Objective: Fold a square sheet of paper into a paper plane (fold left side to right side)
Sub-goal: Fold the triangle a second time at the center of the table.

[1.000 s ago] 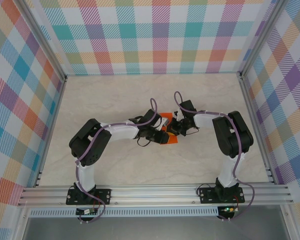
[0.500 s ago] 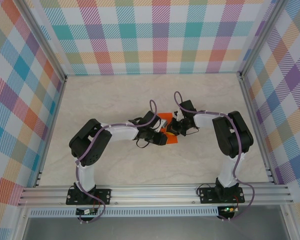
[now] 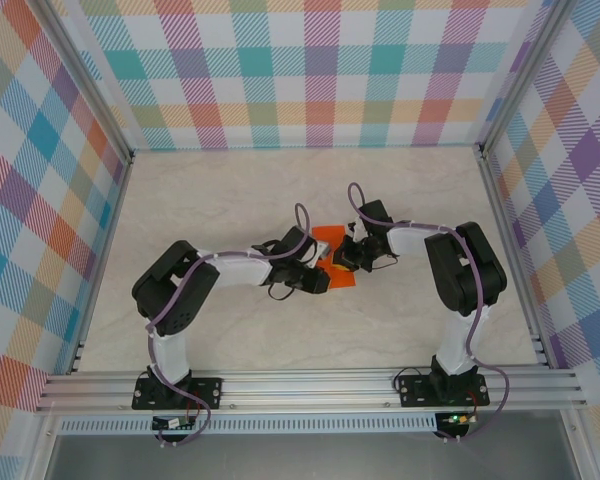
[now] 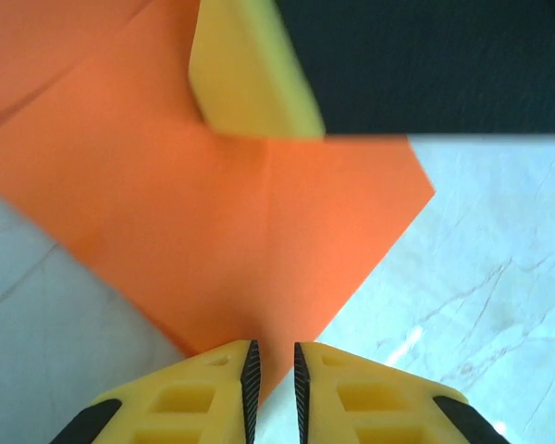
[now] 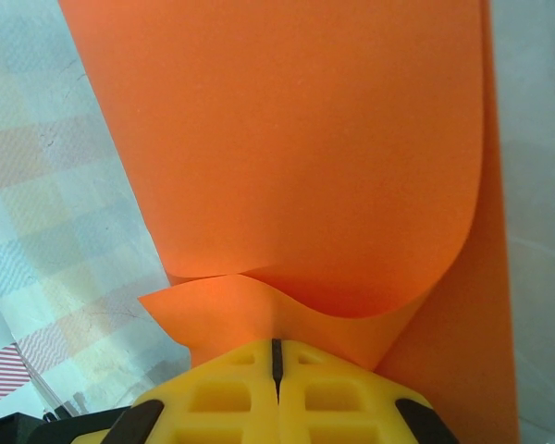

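Narrower than a second ago, the left gripper (image 4: 276, 375) brackets a corner of the square sheet of paper (image 4: 231, 240) — pinched or not, I cannot tell. The sheet lies mid-table (image 3: 230, 190) and curls up (one edge lifted) into the right gripper (image 5: 276, 359) — clenched on it.

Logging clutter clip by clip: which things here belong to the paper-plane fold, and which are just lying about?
Of the job:
- square sheet of paper, one side curled up
- right gripper, shut on the sheet's edge
- left gripper, jaws nearly together at a corner of the sheet

Not of the job, all fixtures:
- table
- plaid walls
- aluminium rail
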Controlling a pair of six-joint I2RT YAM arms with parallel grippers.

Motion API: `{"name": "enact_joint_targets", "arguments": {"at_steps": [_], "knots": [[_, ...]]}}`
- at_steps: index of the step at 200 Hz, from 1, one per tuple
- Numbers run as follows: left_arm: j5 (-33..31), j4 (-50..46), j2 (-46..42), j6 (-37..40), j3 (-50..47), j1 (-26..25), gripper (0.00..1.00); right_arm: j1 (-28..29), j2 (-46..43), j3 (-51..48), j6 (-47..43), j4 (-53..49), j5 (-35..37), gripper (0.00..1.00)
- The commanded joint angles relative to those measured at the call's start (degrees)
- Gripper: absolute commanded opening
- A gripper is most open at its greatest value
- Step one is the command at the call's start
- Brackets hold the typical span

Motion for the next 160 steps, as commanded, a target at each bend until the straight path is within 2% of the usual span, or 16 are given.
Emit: {"name": "enact_joint_targets", "arguments": {"at_steps": [1,44,89,160], "knots": [[-0.6,-6.2,-2.2,1.0,-3.8,0.4,0.18,0.3,2.1,-0.6,-1.3,-5.6,4.6,0.05],[-1.4,-5.4,-5.4,-0.3,-6.6,0.4,0.16,0.2,2.0,-0.7,-1.3,-5.6,4.5,0.05],[0.1,-5.7,-10.1,-1.2,-3.5,0.8,0.16,0.2,1.9,-0.7,-1.2,-5.6,4.4,0.05],[5.6,-3.4,-1.0,-1.1,4.8,0.9,0.17,0.2,1.6,-0.5,-1.3,-5.9,4.2,0.05]]}}
